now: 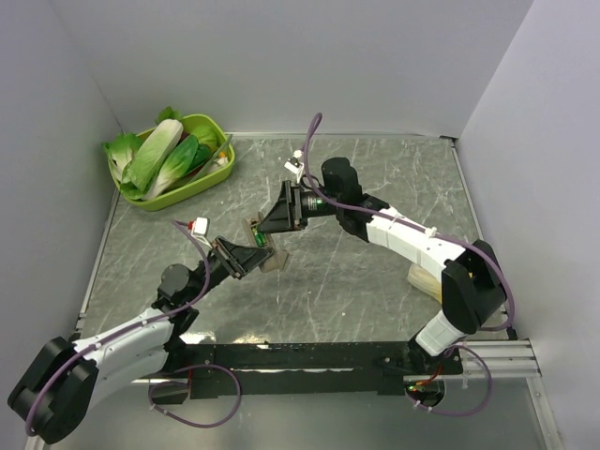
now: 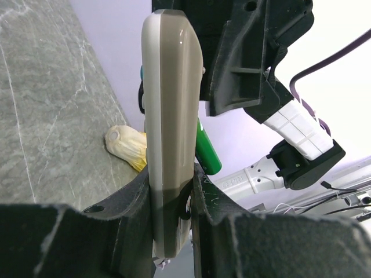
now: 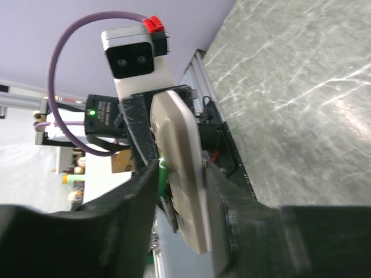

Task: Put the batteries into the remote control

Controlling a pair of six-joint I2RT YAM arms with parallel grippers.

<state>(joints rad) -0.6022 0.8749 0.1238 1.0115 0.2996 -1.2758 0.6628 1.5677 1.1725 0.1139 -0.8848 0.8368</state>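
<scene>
We hold the remote control (image 2: 171, 145) clamped between the left gripper's (image 2: 171, 185) fingers, standing clear for loading. The right gripper's (image 3: 182, 179) fingers straddle it, a green battery (image 2: 207, 155) between one finger and the remote. Whether they grip, we cannot tell.

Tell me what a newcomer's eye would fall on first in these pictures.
The two arms meet mid-table. The left jaws clamp the remote control, the right jaws sit either side of its other end, and a green battery peeks out beside it. After that, the lime-green bowl of leafy vegetables in the far left corner.
</scene>
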